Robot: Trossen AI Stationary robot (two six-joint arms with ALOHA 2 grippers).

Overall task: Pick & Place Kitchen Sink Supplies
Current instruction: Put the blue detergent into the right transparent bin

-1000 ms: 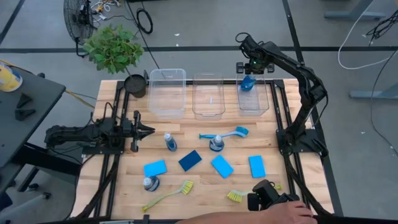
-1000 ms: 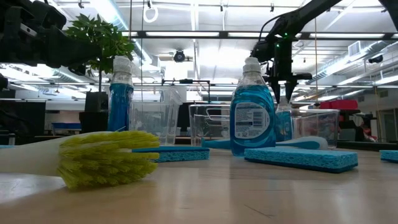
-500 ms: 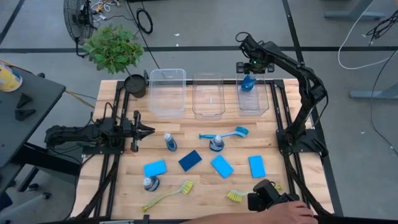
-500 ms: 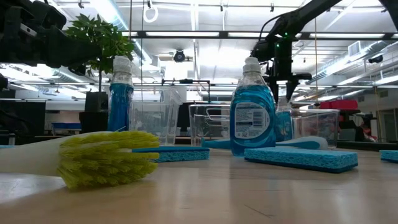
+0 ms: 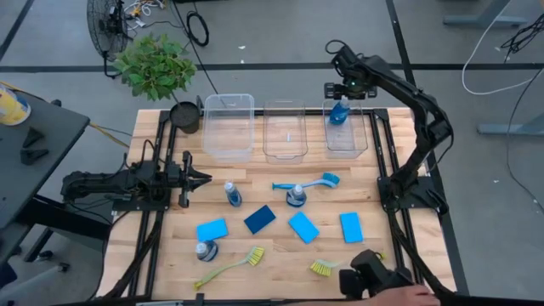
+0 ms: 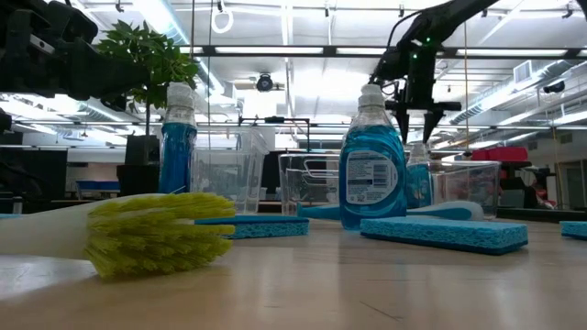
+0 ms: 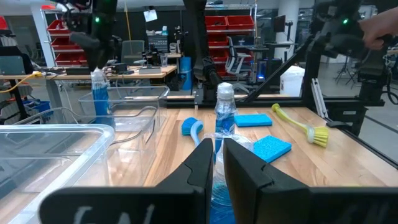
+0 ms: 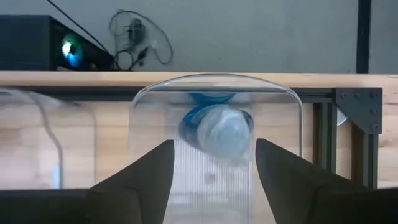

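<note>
A small blue bottle (image 5: 339, 112) with a pale cap (image 8: 217, 129) stands upright on the floor of the right clear bin (image 5: 347, 140). My right gripper (image 5: 343, 88) hangs open just above it, pointing steeply down, one finger to each side of the cap, touching nothing (image 6: 421, 115). My left gripper (image 5: 202, 178) rests shut at the table's left, pointing level toward the middle. Three more blue bottles (image 5: 232, 193) (image 5: 295, 196) (image 5: 206, 251), several blue sponges (image 5: 303, 227), a blue brush (image 5: 308, 183) and two yellow-green brushes (image 5: 229, 266) (image 5: 321, 268) lie on the table.
Two more clear bins (image 5: 229, 127) (image 5: 285, 132) stand in the far row, left of the right bin. A potted plant (image 5: 157, 64) stands at the far left corner. A person's hand (image 5: 399, 297) with a dark device (image 5: 365, 274) is at the near right edge.
My right gripper has opened, letting go of the blue bottle, and has risen a little above the right bin. The bottle stays upright in the bin.
</note>
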